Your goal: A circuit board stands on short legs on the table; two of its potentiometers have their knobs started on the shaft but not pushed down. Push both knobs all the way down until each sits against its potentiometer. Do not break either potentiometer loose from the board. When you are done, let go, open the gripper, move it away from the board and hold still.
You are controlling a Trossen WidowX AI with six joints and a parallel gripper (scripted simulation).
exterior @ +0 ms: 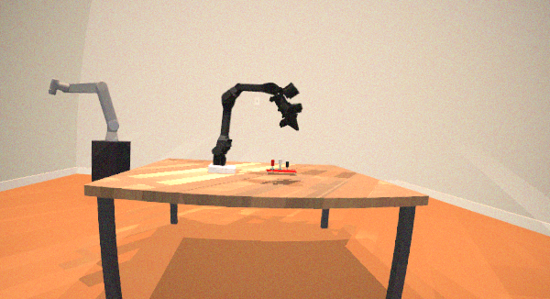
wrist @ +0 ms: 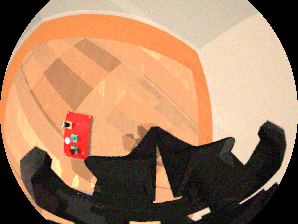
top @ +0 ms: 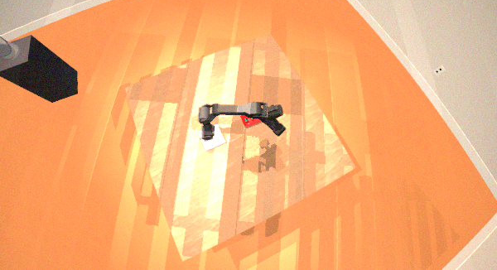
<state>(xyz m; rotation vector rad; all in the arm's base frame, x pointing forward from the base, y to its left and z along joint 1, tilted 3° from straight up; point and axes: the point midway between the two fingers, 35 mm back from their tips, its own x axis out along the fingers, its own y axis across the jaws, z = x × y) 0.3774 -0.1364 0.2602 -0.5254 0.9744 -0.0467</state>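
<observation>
A small red circuit board [top: 249, 121] [exterior: 280, 171] [wrist: 76, 135] stands on the wooden table [top: 207, 189] [exterior: 229, 191], right of the arm's base. In the exterior view three knobs rise from it: a red one [exterior: 272, 162], a white one [exterior: 280, 162] and a black one [exterior: 287, 163]. I cannot tell how deep each sits. My gripper [top: 282, 130] [exterior: 290, 124] [wrist: 154, 129] is shut and empty. It hangs high above the board, tilted downward, and touches nothing. In the wrist view the board lies to the left of the fingers.
The arm stands on a white base plate [top: 215, 142] [exterior: 222, 169] on the table. A black pedestal [top: 37, 69] [exterior: 110, 159] with a grey arm [exterior: 103, 96] stands on the floor beyond the table's left side.
</observation>
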